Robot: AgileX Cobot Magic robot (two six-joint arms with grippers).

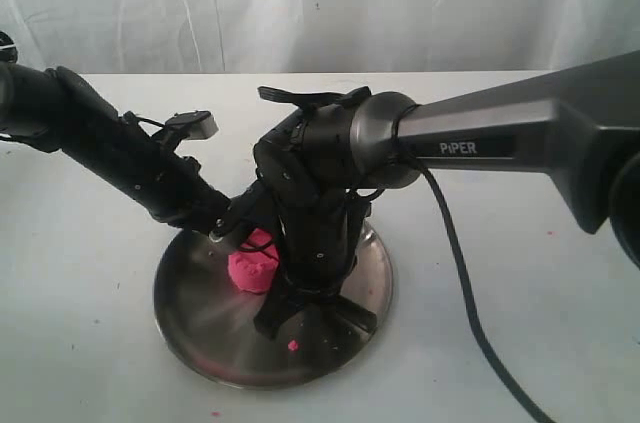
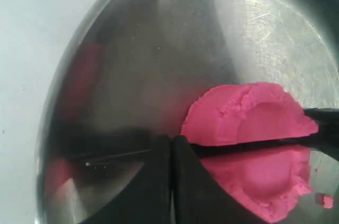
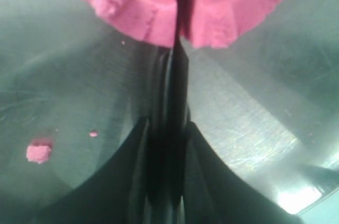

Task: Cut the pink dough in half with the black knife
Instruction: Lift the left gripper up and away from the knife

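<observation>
On inspection, a round steel plate [image 1: 190, 328] sat on the white table [image 1: 80, 363], with a white curtain [image 1: 300, 3] behind it. The pink dough [image 1: 250, 271] lay on the plate, toward 11 o'clock from the plate's centre in the exterior view, as a stubby lump with a dented top. The right arm [image 1: 480, 143] entered from 3 o'clock and pointed steeply down over the plate. The right gripper [image 3: 167, 126] was clamped on the black knife [image 3: 179, 75], with the knife pinched edge-on between the two dark fingers. The blade was sunk into the dough across its dented top, with pink showing on both sides of it; in the left wrist view the blade [image 2: 249, 146] ran as a dark line right across the lump. Whether the cut reached the plate could not be told. The left arm [image 1: 110, 153] came in from 10 o'clock, and the left gripper [image 2: 170, 142] had its fingers pressed together, tips right at the dough's side where the blade ended. Whether they touched the blade could not be told. A small pink crumb [image 1: 293, 346] lay on the plate at about 5 o'clock, apart from the dough.
</observation>
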